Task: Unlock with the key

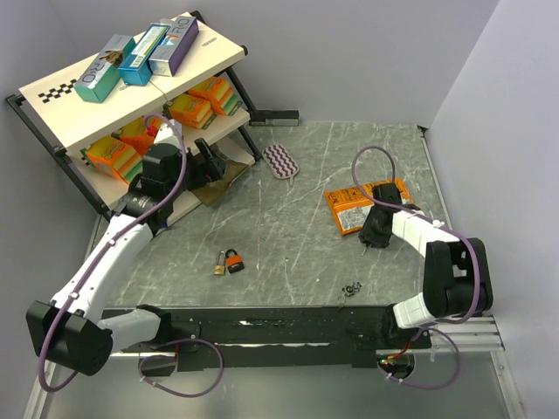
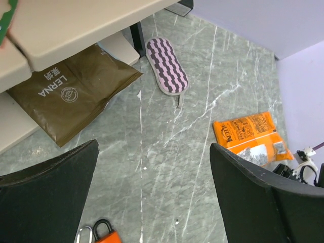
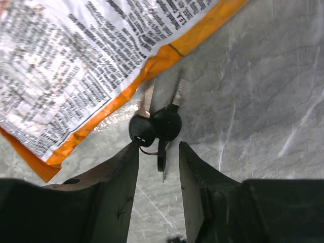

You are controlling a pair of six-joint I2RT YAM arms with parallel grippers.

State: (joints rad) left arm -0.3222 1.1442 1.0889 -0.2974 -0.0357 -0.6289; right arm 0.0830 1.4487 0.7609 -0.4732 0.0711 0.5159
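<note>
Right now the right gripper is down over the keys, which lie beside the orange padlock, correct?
No. The right wrist view shows the keys under the right gripper lying beside the orange snack packet; the orange padlock sits apart, nearer the left arm.

- Worktop (image 1: pixel 297 236): smooth grey-green stone-look slab, white-veined, with a faint sheen.
- Keys (image 3: pixel 154 126): glossy black plastic heads, dull metal blades.
- Snack packet (image 3: pixel 76 61): crinkled, shiny orange printed film.
- Brown pouch (image 2: pixel 71 96): matt, lightly creased.
- Striped pad (image 2: pixel 167 66): soft cloth.
- Right gripper (image 3: pixel 158 147): matt black plastic, lightly scuffed.
</note>
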